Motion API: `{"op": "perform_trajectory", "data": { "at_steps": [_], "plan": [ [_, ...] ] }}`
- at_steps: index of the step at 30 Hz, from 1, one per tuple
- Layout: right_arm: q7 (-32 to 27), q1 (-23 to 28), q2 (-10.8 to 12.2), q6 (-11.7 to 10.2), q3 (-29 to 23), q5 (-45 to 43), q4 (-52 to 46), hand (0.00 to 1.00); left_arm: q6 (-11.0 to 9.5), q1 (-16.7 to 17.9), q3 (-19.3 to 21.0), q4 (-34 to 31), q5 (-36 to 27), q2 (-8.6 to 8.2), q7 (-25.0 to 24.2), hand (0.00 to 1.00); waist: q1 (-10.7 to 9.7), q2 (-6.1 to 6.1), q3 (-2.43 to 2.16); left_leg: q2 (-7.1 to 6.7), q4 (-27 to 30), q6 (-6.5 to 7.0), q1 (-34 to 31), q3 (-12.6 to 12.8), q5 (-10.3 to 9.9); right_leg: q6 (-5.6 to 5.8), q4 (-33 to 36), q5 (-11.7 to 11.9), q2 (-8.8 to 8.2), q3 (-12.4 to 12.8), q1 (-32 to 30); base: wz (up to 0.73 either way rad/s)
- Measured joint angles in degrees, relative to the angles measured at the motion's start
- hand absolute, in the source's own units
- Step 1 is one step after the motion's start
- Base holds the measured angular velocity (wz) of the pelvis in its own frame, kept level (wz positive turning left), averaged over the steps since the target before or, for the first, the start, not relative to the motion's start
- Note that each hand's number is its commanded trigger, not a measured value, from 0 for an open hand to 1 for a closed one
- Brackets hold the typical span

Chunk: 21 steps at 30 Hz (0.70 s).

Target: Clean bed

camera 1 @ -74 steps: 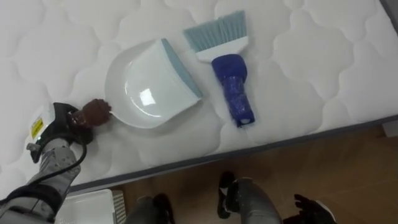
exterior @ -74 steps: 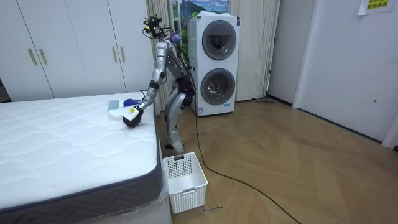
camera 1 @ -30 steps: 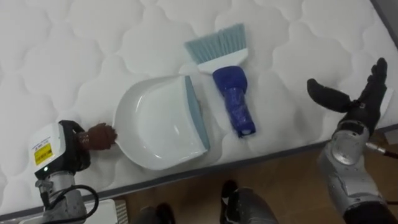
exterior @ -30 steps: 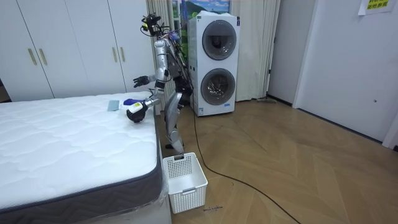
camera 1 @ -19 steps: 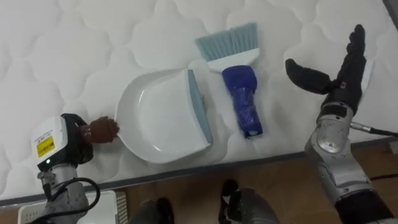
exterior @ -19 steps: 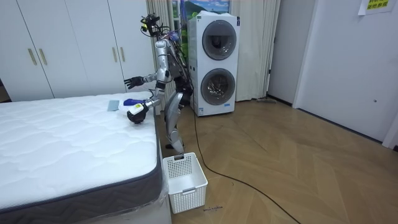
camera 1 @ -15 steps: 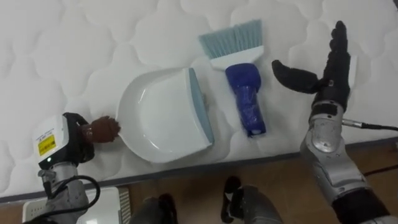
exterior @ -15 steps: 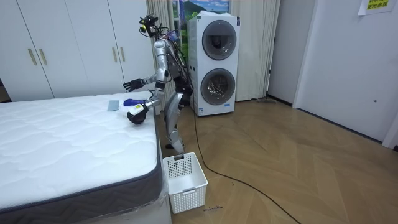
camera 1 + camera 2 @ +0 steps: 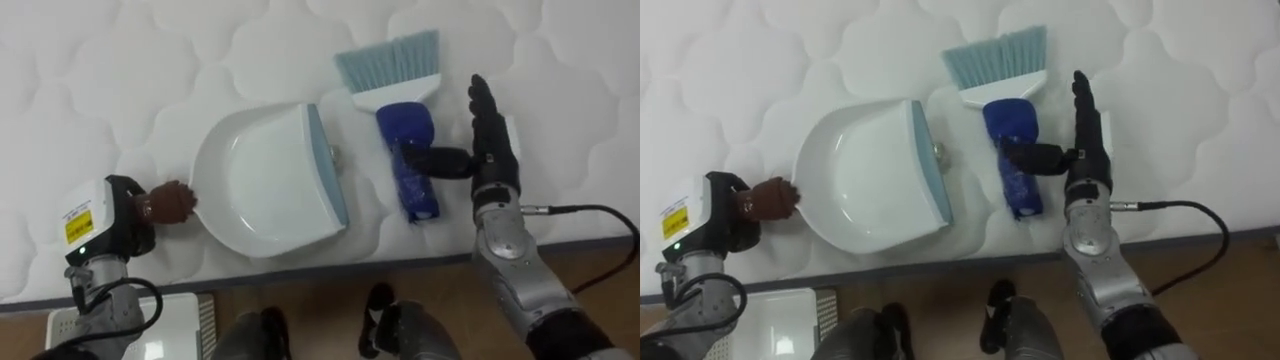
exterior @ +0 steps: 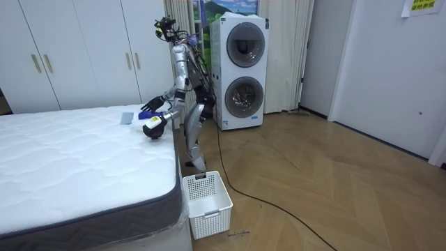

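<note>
In the left eye view, a white dustpan (image 9: 265,185) is lying on the quilted bed (image 9: 120,80). Its blue-grey lip is facing 3 o'clock and its brown handle is pointing to 9 o'clock. The left hand (image 9: 122,218) is sitting at 9 o'clock of the pan with its fingers curled round that handle. A brush (image 9: 410,150) is lying just beside the lip, at the pan's 2 o'clock. Its pale blue bristles are pointing to 12 o'clock and its dark blue handle to 6 o'clock. The right hand (image 9: 493,160) is moving above the bed at 3 o'clock of the brush, fingers straight and pointing to 12 o'clock, while the thumb is reaching to 9 o'clock over the blue handle. A white basket (image 9: 150,325) is showing at 7 o'clock, below the bed's edge.

In the room view, the robot is standing at the bed's corner and bending both arms over it. A stacked washing machine pair (image 10: 240,70) is standing behind it.

In the right eye view, a small grey bit (image 9: 937,150) is lying against the pan's lip, on its 3 o'clock side.
</note>
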Motion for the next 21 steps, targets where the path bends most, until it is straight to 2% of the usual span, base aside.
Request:
{"op": "perform_trajectory", "data": {
  "at_steps": [2, 8, 21],
  "plan": [
    [0.2, -0.1, 0.0, 0.1, 0.1, 0.1, 0.4, 0.00, 0.3, 0.2, 0.0, 0.0, 0.1, 0.00, -0.1, 1.00, 0.0, 0.52, -0.12, -0.27, -0.2, 0.01, 0.0, 0.0, 0.0, 0.09, -0.1, 0.0, -0.16, 0.0, 0.0, 0.00],
    [1.9, -1.4, -0.2, -0.3, 0.4, 2.0, 3.7, 0.00, 1.7, 0.0, 0.0, -0.1, 0.2, 0.03, -1.7, 1.00, -0.1, 0.82, -0.14, -0.27, -0.3, 0.00, 0.1, -0.2, 0.0, 0.13, -0.1, -0.1, -0.06, -0.1, 0.1, 0.00],
    [5.5, -3.6, -0.3, -1.2, 0.7, 2.2, 9.2, 0.00, 2.5, 0.5, 0.0, -1.5, 0.2, 0.03, -3.8, 1.00, 0.1, 1.43, -0.20, -0.10, -0.2, -0.01, 1.1, -0.2, 0.0, 0.11, 0.0, -0.1, 0.09, -0.1, 1.1, 0.00]
  ]
}}
